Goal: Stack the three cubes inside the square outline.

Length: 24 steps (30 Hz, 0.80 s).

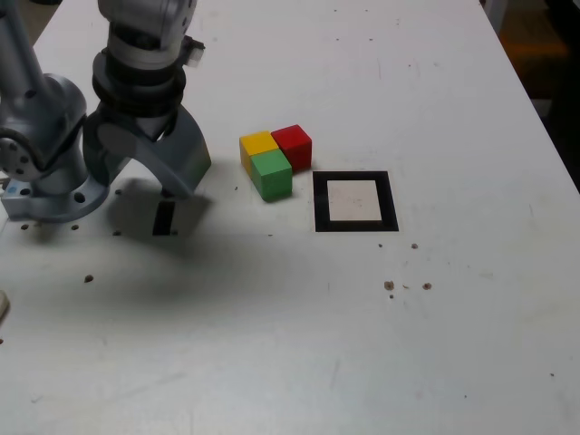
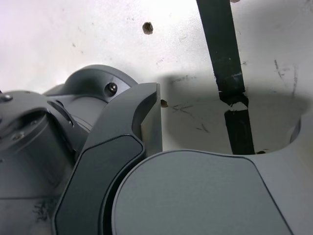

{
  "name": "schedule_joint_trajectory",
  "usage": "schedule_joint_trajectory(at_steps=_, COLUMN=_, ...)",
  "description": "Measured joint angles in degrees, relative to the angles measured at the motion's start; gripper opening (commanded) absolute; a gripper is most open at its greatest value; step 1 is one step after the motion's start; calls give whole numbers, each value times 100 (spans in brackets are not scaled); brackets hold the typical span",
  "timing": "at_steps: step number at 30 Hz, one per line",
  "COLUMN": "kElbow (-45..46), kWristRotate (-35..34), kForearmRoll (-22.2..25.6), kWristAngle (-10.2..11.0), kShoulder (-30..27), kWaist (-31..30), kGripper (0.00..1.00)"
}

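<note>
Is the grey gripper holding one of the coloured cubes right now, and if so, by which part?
Nothing is held: the open grey metal gripper is away from the red, yellow and green cubes.

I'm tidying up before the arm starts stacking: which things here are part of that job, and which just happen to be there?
Part of the job:
- red cube
- yellow cube
- green cube
- black square outline
- gripper

Just there:
- short black tape strip near the arm's base
</note>
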Motion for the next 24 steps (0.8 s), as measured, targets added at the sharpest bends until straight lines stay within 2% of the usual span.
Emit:
schedule_joint_trajectory(at_steps=3, kElbow=0, kWristRotate=-612, kForearmRoll=11, kWristAngle=-87, kShoulder=0, kWaist=-6, kGripper=100)
schedule_joint_trajectory(at_steps=7, kElbow=1, kWristRotate=-976, kForearmRoll=11, kWristAngle=-99, kShoulder=0, kWaist=-6, kGripper=100)
schedule_joint_trajectory(at_steps=18, kElbow=2, kWristRotate=-958, kForearmRoll=61, kWristAngle=-38, kShoulder=0, kWaist=-16, kGripper=100)
schedule_joint_trajectory(at_steps=24, kElbow=-573, kWristRotate=-514, kForearmRoll=985, kWristAngle=37, kShoulder=-13, kWaist=-58, kGripper=100)
